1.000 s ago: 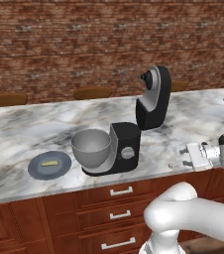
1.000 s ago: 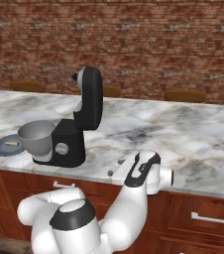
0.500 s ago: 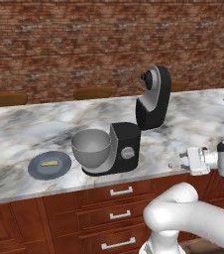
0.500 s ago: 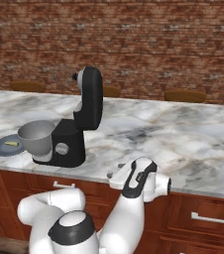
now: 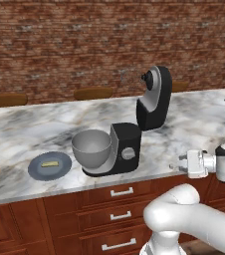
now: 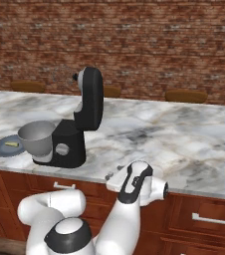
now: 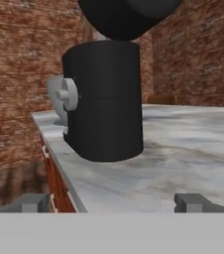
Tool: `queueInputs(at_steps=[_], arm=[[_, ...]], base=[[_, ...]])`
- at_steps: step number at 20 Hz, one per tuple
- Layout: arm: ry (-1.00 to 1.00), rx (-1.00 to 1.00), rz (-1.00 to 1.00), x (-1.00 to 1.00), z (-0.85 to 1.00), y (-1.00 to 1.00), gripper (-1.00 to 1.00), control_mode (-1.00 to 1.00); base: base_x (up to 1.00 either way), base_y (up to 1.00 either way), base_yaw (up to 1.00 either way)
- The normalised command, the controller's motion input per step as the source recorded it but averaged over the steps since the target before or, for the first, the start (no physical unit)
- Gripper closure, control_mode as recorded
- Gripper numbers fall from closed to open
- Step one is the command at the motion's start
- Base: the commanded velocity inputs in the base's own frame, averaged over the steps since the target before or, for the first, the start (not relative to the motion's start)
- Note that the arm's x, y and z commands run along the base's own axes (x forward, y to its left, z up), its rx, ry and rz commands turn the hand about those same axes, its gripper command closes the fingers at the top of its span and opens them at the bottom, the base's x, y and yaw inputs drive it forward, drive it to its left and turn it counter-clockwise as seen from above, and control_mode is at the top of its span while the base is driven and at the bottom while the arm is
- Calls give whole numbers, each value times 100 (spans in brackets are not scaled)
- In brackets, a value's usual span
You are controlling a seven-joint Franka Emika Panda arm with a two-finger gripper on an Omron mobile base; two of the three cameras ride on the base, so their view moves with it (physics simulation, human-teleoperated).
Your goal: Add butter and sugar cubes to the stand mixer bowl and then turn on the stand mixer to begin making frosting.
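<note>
We find the stand mixer (image 5: pixel 134 134) standing on the marble counter (image 5: pixel 30 129), close to the near edge, with its rounded black head (image 5: pixel 156 97) tilted up and back. Its boxy base carries a round silver knob (image 5: pixel 129 154) on the side facing the cabinets. The stand mixer bowl (image 5: pixel 91 149) sits in the base on its left side, upright; from these angles we see nothing inside it.

Just left of the bowl, apart from it, lies a flat blue-grey plate (image 5: pixel 37 170). The butter (image 5: pixel 49 163) rests on that plate as a small pale-yellow stick. In the right base view the same butter (image 6: pixel 12 144) shows on the plate (image 6: pixel 0 148) at the far left of the counter.

The gripper (image 5: pixel 176 164) is held level at the near counter edge, well to the right of the mixer, pointing left toward it. In the right base view the gripper (image 6: pixel 112 175) sits just at the counter lip, above the wooden drawers (image 6: pixel 204 219). In the hand view its fingertips (image 7: pixel 193 202) stand wide apart at either side of the frame, with nothing between them, and the mixer base with its knob (image 7: pixel 67 94) lies ahead.

A brick wall (image 5: pixel 84 45) runs behind the counter.
</note>
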Motion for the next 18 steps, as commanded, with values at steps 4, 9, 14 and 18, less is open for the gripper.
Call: queueInputs(at_steps=[4, 9, 14, 18], arm=[[0, 0, -2, 0, -10, 0, -100, -100], [0, 0, -2, 0, -11, 3, -100, -100], [0, 0, -2, 0, -10, 5, -100, -100], [0, 0, -2, 13, -10, 6, -100, -100]], base=[[0, 0, 0], [0, 0, 0], [0, 0, 0], [0, 0, 0]])
